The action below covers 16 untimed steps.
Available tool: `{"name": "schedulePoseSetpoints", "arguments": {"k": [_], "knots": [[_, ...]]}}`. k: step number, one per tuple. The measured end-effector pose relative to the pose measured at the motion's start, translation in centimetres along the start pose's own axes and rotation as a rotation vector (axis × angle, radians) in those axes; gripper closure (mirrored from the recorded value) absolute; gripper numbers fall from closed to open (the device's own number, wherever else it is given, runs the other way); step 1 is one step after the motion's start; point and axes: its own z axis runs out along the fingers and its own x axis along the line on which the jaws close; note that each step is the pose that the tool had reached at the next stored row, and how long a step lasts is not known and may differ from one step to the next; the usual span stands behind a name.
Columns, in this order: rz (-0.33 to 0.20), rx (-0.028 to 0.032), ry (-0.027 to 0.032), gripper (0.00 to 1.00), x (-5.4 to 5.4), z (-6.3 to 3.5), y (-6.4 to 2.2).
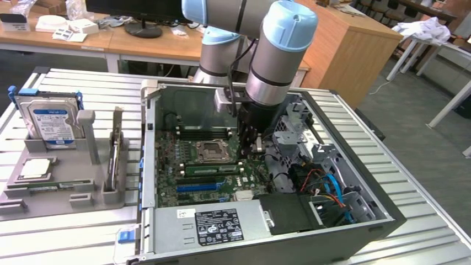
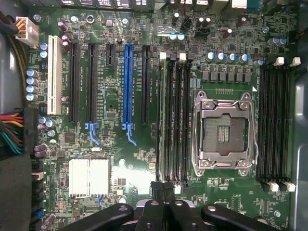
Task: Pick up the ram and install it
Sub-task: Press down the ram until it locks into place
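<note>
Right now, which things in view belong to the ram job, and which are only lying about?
Job: the gripper, shut above the motherboard; the green ram; the black memory slots.
Lying about: the hard drive; the grey tray.

- I'm seeing the case (image 1: 353,165) open-topped, giving room down to the board (image 2: 125,159).
- Cables (image 1: 327,185) and the drive cage (image 1: 294,132) are crowding the exterior view's right.

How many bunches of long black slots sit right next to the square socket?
2. One bunch of slots lies along one side of the socket, and the other bunch lies along the opposite side. None seem hidden.
</note>
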Motion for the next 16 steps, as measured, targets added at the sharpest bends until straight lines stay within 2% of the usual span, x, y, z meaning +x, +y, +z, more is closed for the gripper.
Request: {"name": "schedulePoseSetpoints", "arguments": {"k": [2,8,16], "knots": [[0.0,-0.0002,0.0002,0.89,0.0,0.01,0.0],[0.0,-0.0066,0.0002,0.89,0.0,0.01,-0.12],[0.0,-0.0069,0.0001,0.89,0.0,0.02,-0.45]]}}
